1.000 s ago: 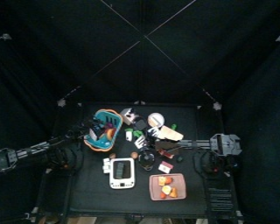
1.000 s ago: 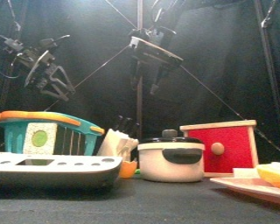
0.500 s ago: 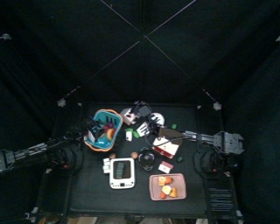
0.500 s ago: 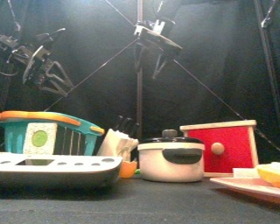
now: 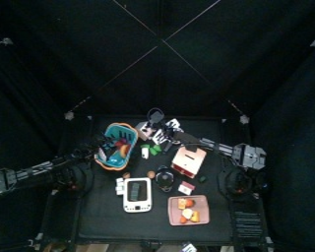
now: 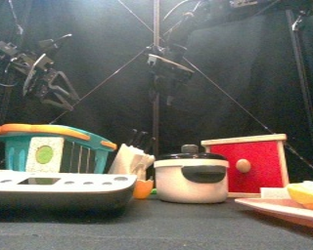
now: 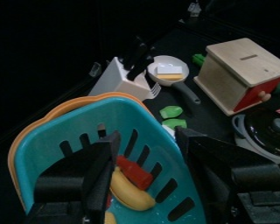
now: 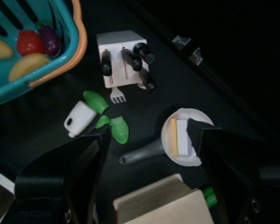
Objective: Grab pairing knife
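A white knife block (image 8: 122,61) holds several black knife handles (image 8: 137,59); I cannot tell which one is the paring knife. The block stands beside the teal basket (image 5: 118,144), and also shows in the front view (image 6: 130,159) and the left wrist view (image 7: 116,80). My right gripper (image 8: 150,149) is open and empty, reaching across the table and hanging above the block (image 5: 153,126). My left gripper (image 7: 154,157) is open and empty above the basket's rim (image 7: 60,118); in the front view it hangs high at the left (image 6: 42,78).
A red box (image 6: 248,164), a black-lidded pot (image 6: 192,179), a white scale (image 6: 55,190) and a plate of orange food (image 6: 303,200) stand at the front. A small frying pan with butter (image 8: 187,136) and green toy pieces (image 8: 116,129) lie near the block.
My right arm has moved toward the back of the table, to over the knife block, and come higher. The left arm has hardly moved.
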You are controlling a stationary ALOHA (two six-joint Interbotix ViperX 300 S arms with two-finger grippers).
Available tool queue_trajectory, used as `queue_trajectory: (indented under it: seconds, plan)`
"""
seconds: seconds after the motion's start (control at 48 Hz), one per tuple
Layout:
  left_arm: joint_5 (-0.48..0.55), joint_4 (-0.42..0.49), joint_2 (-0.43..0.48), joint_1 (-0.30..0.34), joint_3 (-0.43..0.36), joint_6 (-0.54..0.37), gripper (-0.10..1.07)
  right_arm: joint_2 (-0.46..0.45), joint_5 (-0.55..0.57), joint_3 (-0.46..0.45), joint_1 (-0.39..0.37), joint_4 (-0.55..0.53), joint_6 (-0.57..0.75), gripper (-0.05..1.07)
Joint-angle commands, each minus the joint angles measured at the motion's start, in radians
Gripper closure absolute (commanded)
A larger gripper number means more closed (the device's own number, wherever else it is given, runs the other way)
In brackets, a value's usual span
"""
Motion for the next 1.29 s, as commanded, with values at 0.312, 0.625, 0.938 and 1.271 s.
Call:
queue_trajectory:
  seconds: [0.312,0.625,0.938,1.271]
  plan:
    - [-0.005,0.002,0.002,-0.003,-0.008,0.002,0.09,-0.072,-0.218,0.169,-0.12,0.097,-0.058,0.03]
    - [-0.005,0.002,0.002,-0.002,-0.006,0.002,0.09,-0.121,-0.448,0.296,-0.137,0.141,-0.118,0.03]
    - [-0.002,0.002,0.0,-0.002,-0.003,0.002,0.09,-0.048,-0.517,0.285,-0.141,0.124,-0.176,0.03]
    - [-0.002,0.002,0.002,-0.002,-0.002,0.002,0.09,-0.003,-0.574,0.278,-0.149,0.101,-0.178,0.03]
